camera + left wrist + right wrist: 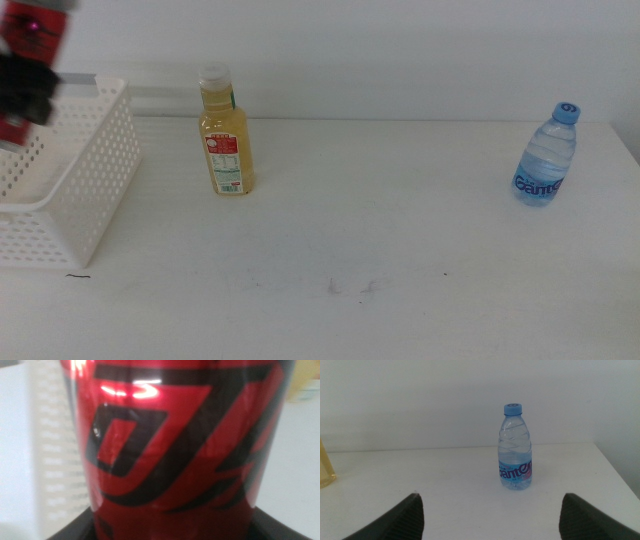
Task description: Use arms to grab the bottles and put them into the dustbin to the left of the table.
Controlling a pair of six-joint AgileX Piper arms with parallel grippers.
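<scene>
Dustbin (pixel 85 190) on the far left is where it all turns now: the left gripper (pixel 22 85) is still moving toward its open top, jaws clamped on the red soda can (pixel 175 435), which fills the left wrist view standing upright, so a straight drop once there should land it inside. Just right of the dustbin the yellow juice bottle (pixel 225 135) stands upright on the table (pixel 380 230), nearer the left arm. Far right, the water bottle (pixel 515 447) stands upright straight ahead of the right gripper (pixel 490 515), whose jaws are spread wide and well short of it.
</scene>
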